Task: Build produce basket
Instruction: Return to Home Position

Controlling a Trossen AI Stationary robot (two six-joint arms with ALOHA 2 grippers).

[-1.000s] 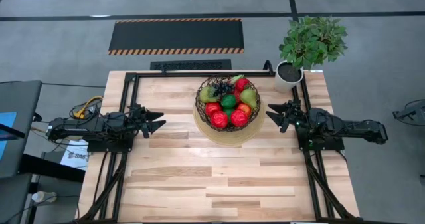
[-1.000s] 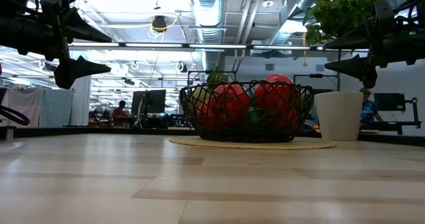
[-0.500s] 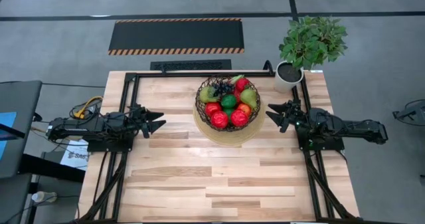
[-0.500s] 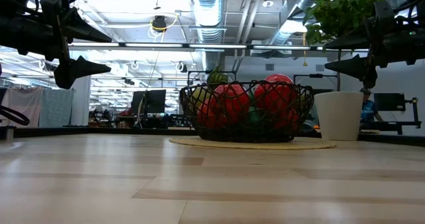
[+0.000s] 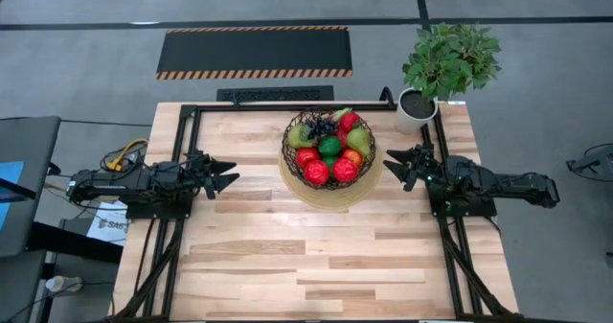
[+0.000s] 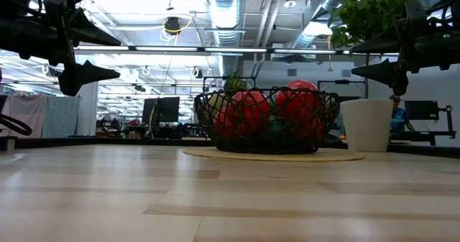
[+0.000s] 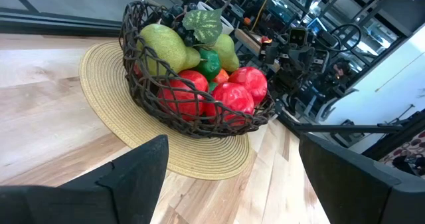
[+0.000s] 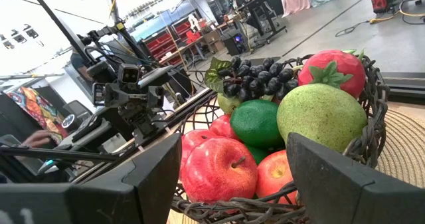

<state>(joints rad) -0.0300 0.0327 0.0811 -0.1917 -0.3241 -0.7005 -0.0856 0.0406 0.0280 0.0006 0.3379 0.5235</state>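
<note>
The dark wire basket (image 5: 328, 156) stands on its tan round base (image 5: 330, 196) at the table's far middle. It holds red round fruits (image 5: 316, 173), a green round one (image 5: 329, 147), green pears (image 5: 359, 139), dark grapes (image 5: 320, 126) and a pink fruit (image 5: 350, 121). In the low view the basket (image 6: 267, 120) sits mid-table. My left gripper (image 5: 228, 175) hovers open left of the basket, and my right gripper (image 5: 391, 163) hovers open right of it. Both point at the basket, above the table.
A white pot with a green plant (image 5: 418, 105) stands at the table's far right corner, close behind my right gripper. A black frame (image 5: 287, 105) runs along the table's edges. Bare wood (image 5: 306, 256) stretches over the near half of the table.
</note>
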